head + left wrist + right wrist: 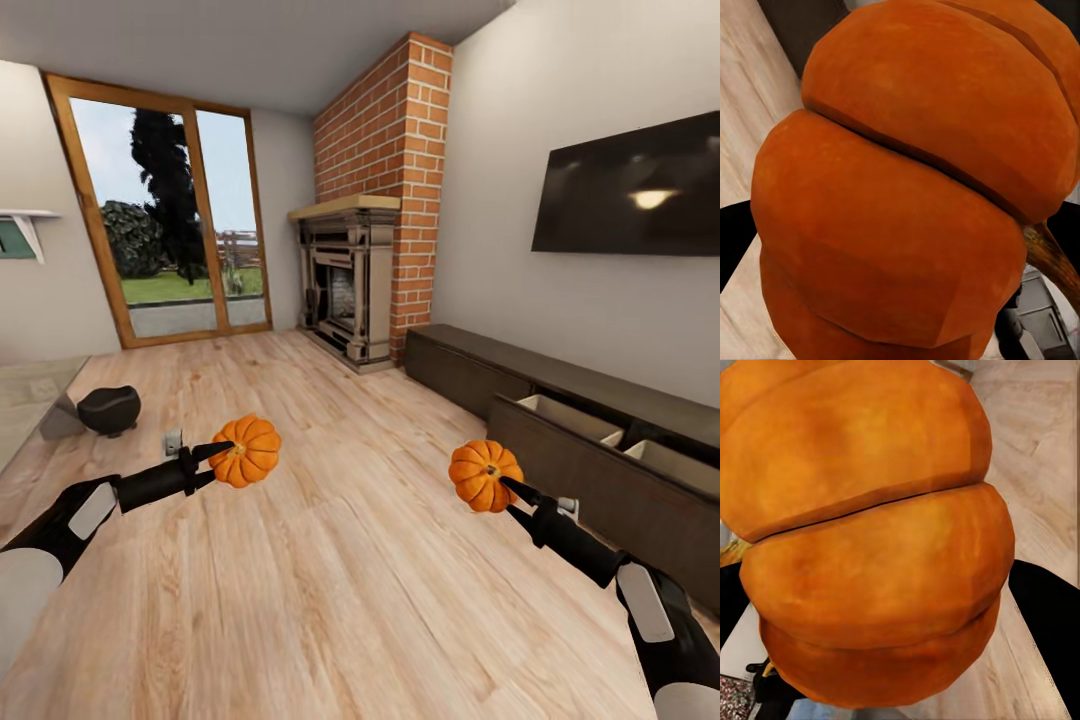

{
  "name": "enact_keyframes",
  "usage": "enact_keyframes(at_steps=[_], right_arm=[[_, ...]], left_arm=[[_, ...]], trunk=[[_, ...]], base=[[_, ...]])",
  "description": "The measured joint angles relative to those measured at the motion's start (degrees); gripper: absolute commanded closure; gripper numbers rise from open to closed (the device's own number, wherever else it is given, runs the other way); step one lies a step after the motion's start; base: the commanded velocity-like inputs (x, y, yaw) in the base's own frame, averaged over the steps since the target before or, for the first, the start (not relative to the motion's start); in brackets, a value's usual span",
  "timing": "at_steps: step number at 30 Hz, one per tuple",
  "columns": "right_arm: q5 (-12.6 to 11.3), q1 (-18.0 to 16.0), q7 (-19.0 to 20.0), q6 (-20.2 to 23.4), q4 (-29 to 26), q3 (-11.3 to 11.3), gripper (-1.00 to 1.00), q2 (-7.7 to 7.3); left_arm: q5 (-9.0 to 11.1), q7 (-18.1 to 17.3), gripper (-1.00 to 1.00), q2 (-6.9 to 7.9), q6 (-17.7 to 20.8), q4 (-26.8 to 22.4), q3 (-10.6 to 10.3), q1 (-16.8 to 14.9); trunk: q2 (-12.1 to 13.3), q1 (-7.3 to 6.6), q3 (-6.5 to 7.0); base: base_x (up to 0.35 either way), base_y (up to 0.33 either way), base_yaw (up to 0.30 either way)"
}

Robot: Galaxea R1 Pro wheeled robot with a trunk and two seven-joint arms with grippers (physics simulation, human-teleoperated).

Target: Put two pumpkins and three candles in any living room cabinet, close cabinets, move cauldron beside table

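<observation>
Both arms are raised over the wooden floor (330, 560), each carrying a pumpkin.

Left claw (222, 462): clamped on one pumpkin (247, 450), dark fingers at either side of the fruit, stem turned toward the claw. In the left wrist view this pumpkin (907, 187) sits right at the lens, ribs running across, stem showing at its edge.

Right claw (508, 495): clamped on the second pumpkin (484, 475), stem facing back toward the robot. The right wrist view has that pumpkin (870, 532) close up, with dark finger surfaces at its flanks.

Landmark: the cabinet (560, 420), a long low dark-brown unit along the wall under the television (630, 190).
- Right-hand pumpkin hangs in the air near the cabinet's front, apart from it.
- Left-hand pumpkin is well apart from the cabinet, out over mid-floor.
- A drawer (610, 430) of the cabinet stands pulled out, pale inside, divided into two compartments.
- Brick fireplace (360, 280) stands just beyond the cabinet's far end.
- Cauldron (110, 408), round and black, sits on the floor well apart from the cabinet across the room, just beside the corner of the glass-topped desk (25, 400).
- Glass patio door (170, 220) fills the far wall.
</observation>
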Motion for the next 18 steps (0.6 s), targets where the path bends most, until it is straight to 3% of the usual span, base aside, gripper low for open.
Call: enact_keyframes(at_steps=[12,18], right_arm=[[-0.05,0.01,0.0,0.02,0.16,-0.03,1.0,0.0],[-0.01,0.01,-0.01,-0.02,0.45,-1.77,1.0,0.05]], left_arm=[[-0.01,-0.02,1.0,-0.06,-0.01,0.0,-0.05,0.0],[-0.02,-0.5,1.0,-0.05,0.07,-0.01,-0.65,-0.03]], trunk=[[0.16,-0.31,3.24],[0.24,-0.46,4.86]], base=[[0.0,0.0,-0.269],[0.0,0.0,-0.269]])
